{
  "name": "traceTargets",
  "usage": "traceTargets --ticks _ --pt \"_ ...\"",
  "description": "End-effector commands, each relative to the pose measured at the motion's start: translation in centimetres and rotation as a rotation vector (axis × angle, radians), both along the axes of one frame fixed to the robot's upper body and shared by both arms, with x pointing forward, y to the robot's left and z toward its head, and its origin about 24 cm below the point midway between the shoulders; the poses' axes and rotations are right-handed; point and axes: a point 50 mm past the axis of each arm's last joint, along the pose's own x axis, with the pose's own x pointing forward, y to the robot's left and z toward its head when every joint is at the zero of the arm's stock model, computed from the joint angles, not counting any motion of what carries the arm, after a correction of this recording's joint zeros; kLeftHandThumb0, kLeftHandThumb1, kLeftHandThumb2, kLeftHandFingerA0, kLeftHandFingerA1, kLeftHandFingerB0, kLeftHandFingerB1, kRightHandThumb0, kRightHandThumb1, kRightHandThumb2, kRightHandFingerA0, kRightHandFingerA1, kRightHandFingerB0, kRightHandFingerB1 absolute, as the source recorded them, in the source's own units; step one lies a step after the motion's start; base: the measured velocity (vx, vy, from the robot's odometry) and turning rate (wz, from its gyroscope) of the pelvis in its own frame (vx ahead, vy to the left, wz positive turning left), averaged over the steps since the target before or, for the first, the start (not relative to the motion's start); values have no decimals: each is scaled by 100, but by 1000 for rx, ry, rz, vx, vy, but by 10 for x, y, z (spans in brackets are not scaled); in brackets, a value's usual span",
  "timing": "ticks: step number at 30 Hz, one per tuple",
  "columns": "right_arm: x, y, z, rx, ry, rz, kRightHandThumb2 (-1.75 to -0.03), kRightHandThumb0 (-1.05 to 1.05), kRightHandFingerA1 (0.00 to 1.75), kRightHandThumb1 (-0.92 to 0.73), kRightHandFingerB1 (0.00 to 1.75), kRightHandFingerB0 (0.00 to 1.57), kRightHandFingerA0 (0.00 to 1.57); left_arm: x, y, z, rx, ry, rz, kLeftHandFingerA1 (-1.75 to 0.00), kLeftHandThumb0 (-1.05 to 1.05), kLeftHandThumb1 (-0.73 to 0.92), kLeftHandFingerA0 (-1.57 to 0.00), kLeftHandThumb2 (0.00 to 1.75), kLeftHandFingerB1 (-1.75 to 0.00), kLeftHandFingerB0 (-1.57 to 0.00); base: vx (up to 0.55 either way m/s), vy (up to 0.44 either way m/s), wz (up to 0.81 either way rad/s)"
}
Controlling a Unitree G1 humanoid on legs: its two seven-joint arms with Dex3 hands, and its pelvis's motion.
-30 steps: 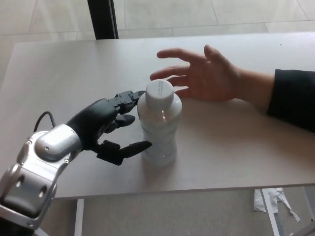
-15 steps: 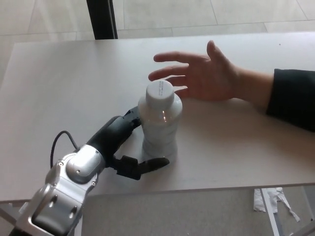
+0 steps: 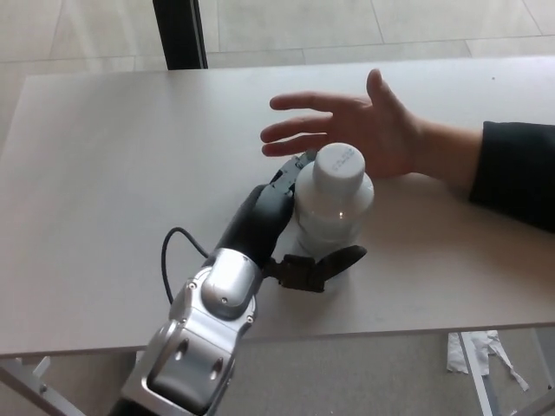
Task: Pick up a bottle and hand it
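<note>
— Where's the bottle (image 3: pixel 334 208) now?

— Just right of the table's (image 3: pixel 113 165) centre, upright, white cap toward the camera. The person's open hand (image 3: pixel 347 130) lies on the table directly at its 12 o'clock, palm up, fingers pointing to 9 o'clock, its dark sleeve (image 3: pixel 516 173) off at 3 o'clock.

— And the robot's left hand (image 3: pixel 286 230)?

— Around the bottle from its 8 o'clock side: two fingers (image 3: pixel 290 173) curl behind the shoulder at 10 o'clock, the thumb (image 3: pixel 325 264) crosses under the body at 6 o'clock. It is only starting to close on the bottle. The right hand doesn't show.

— Anything different from half a second back?

— The bottle sits further toward 3 o'clock and nearer the person's palm; the forearm (image 3: pixel 204 329) has come in further too.

— Any writing?

— Faint print on the cap, too small to read.
</note>
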Motion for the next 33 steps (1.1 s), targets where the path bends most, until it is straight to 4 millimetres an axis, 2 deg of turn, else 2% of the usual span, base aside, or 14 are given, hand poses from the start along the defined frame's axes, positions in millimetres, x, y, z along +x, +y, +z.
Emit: traceTargets --ticks 1,6,8,9,11,12,14,22,24,25,26,30,31,33 --pt "1 -9 11 -8 -54 -28 -61 -71 131 -44 52 36 98 13 -23 10 -81 -205 420 -78 -60 51 -70 77 0 0 0 0 0" --pt "2 -8 12 -21 -58 -9 -56 -66 133 -52 50 35 96 11 -29 3 -47 -202 446 -105 -26 60 -100 79 -17 -4 0 0 0" --pt "4 -7 12 -2 -71 -20 -84 -66 122 -41 55 29 98 9 -30 1 -31 -213 441 -128 -12 82 -103 65 -32 -14 0 0 0" --pt "4 -6 12 -2 -76 -16 -82 -74 131 -44 56 32 101 7 -29 -1 -39 -216 441 -106 -12 85 -84 65 -42 -43 0 0 0" --pt "5 -6 13 -4 -76 -17 -83 -74 135 -44 57 34 106 7 -28 -1 -40 -217 446 -117 -7 78 -77 65 -55 -65 0 0 0" --pt "6 -5 13 -7 -76 -8 -58 -62 146 -51 50 35 95 8 -26 -2 -31 -217 453 -123 0 75 -80 70 -76 -83 0 0 0" --pt "6 -5 13 -7 -79 -2 -58 -60 146 -52 49 36 94 8 -25 -3 -42 -217 459 -175 0 73 -72 91 -145 -73 0 0 0" --pt "6 -4 12 -11 -82 -18 -84 -68 136 -43 59 36 112 11 -16 -5 -92 -251 492 -175 -10 71 -76 99 -170 -58 0 0 0" --pt "7 -4 13 -16 -78 -12 -83 -70 137 -44 59 35 111 15 -13 -2 -97 -259 480 -175 -10 73 -74 93 -158 -62 0 0 0" --pt "7 -4 12 -14 -76 -11 -84 -69 137 -43 59 35 112 20 -9 4 -90 -273 470 -141 -18 61 -106 108 -125 -86 0 0 0" --pt "7 -4 12 -17 -69 -10 -84 -70 138 -44 59 35 110 23 -6 9 -96 -273 474 -175 -8 65 -76 105 -156 -67 0 0 0" --pt "7 -6 14 -18 -62 -14 -59 -62 148 -51 51 36 91 31 3 22 -106 -331 459 -175 -10 61 -80 112 -160 -68 0 0 0" --pt "8 -6 14 -24 -61 -12 -83 -73 132 -44 57 34 102 33 5 24 -108 -344 456 -175 -11 58 -83 113 -167 -66 0 0 0" --pt "9 -5 15 -28 -62 -10 -84 -64 125 -40 59 33 101 38 10 32 -113 -366 449 -175 -14 58 -85 111 -166 -67 0 0 0"
